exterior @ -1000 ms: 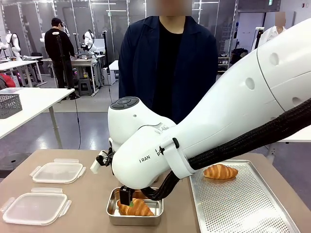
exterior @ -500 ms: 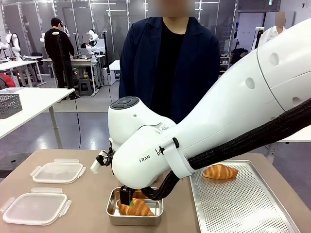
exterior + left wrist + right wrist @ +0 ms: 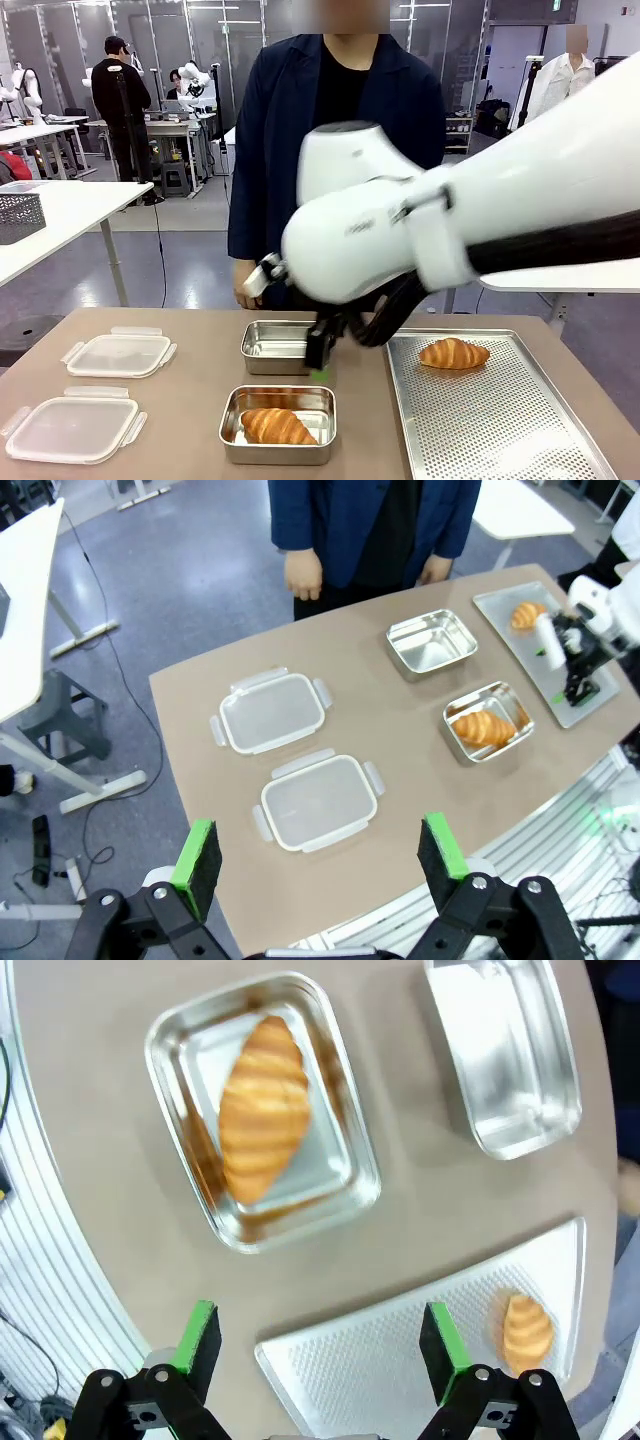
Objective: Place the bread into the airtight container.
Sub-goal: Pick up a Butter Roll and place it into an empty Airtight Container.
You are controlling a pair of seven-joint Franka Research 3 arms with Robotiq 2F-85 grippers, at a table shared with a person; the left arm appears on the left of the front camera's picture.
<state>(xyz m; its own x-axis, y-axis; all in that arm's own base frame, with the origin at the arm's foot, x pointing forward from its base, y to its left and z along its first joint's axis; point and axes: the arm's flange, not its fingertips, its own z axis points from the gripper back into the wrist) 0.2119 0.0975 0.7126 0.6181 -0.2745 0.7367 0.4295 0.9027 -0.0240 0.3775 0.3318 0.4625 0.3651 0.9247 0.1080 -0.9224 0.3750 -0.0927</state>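
Note:
One croissant (image 3: 276, 426) (image 3: 262, 1108) (image 3: 483, 726) lies in the near steel container (image 3: 232, 440) (image 3: 163, 1048) (image 3: 512, 696). A second croissant (image 3: 453, 353) (image 3: 525, 1331) (image 3: 525, 613) rests on the perforated tray (image 3: 500, 430) (image 3: 400, 1365). My right gripper (image 3: 320, 368) (image 3: 318, 1342) (image 3: 575, 665) hangs open and holds nothing, above the table between the near container, the tray and the empty far container (image 3: 275, 348) (image 3: 505, 1050) (image 3: 432, 640). My left gripper (image 3: 318, 850) is open and holds nothing, high over the table's left edge.
Two clear plastic lids (image 3: 118, 354) (image 3: 72, 430) lie on the left of the table, seen also as lids (image 3: 270, 710) (image 3: 318, 802). A person in a dark jacket (image 3: 340, 130) stands at the far side, hands down at the table edge.
My right arm has risen and swung back to the right, away from the near container. The croissant stays in that container, and the far container has come into sight.

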